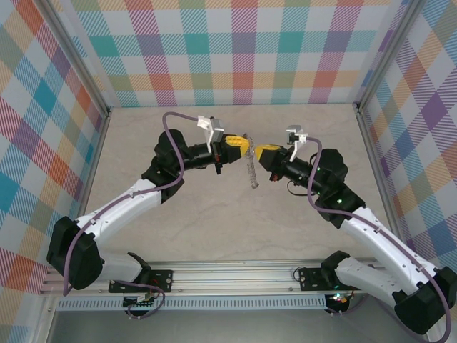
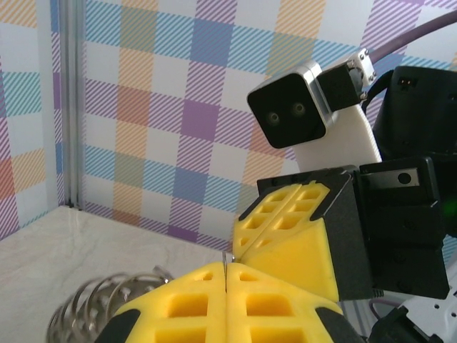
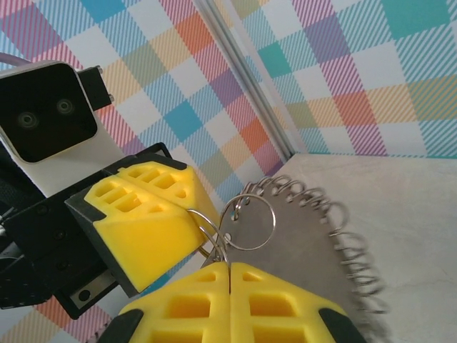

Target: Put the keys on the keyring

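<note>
Rail (image 1: 228,275) at the near table edge carries both bases. Left arm (image 1: 136,204) and right arm (image 1: 371,229) reach inward over the bare table (image 1: 214,221) and meet tip to tip near mid-table.

Left gripper (image 1: 246,145): yellow fingers pressed flat together. Its own wrist view shows the seam closed (image 2: 226,275) with a thin metal edge poking up out of it, so it's pinching hardware; can't tell exactly which bit.

Right gripper (image 1: 259,151): also clamped, seam closed in its own wrist view (image 3: 230,275), wire running straight into the seam. The two sets of fingertips are just beside each other, near touching; see the right's tip (image 2: 246,243) from the left wrist and the left's tip (image 3: 193,225) from the right wrist.

Keyring (image 1: 251,171): held between the two tips, seen edge-on from above as a thin silvery strip running from the tips toward the near side. The right wrist view shows its grey face with a rim fringed by small silvery loops (image 3: 300,243). The left wrist view catches that fringe low left (image 2: 107,307). Can't tell if the bottom edge touches the table.

Wire loop (image 3: 273,220): round, sits at the keyring's rim, right at both sets of fingertips.

Plaid walls (image 1: 235,50) behind.
</note>
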You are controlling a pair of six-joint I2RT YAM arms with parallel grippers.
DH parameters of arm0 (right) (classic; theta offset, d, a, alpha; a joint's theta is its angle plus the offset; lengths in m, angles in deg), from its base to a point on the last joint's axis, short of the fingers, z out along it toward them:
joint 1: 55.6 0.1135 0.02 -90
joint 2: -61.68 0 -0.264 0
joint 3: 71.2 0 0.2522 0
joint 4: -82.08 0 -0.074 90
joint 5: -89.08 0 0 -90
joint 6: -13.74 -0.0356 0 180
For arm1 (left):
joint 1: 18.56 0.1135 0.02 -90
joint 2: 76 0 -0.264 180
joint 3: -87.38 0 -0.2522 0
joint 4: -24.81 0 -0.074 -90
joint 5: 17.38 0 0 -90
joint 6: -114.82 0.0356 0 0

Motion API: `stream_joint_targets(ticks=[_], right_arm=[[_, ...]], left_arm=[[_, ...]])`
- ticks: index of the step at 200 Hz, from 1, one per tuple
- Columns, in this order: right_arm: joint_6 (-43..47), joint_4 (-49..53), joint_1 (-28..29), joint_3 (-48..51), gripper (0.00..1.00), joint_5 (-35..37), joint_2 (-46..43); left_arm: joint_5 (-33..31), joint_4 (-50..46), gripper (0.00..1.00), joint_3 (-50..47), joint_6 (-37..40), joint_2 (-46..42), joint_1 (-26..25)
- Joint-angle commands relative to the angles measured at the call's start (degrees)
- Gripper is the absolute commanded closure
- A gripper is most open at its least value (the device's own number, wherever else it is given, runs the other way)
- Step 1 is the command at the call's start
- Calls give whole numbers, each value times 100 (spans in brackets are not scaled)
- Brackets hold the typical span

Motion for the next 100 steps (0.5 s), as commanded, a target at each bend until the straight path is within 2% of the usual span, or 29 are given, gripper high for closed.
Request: stream_joint_targets(ticks=[1,65,100], right_arm=[[-337,-302,-56,56,100,-304,91],[-833,-614,-51,116,100,-785,288],[-783,-394,-61,75,100,-653,194]], left_arm=[[-154,1015,100,-18,-350,-62,-67],[-310,1587,100,-75,-827,144,-103],[-335,1688,100,-64,-952,234,-123]])
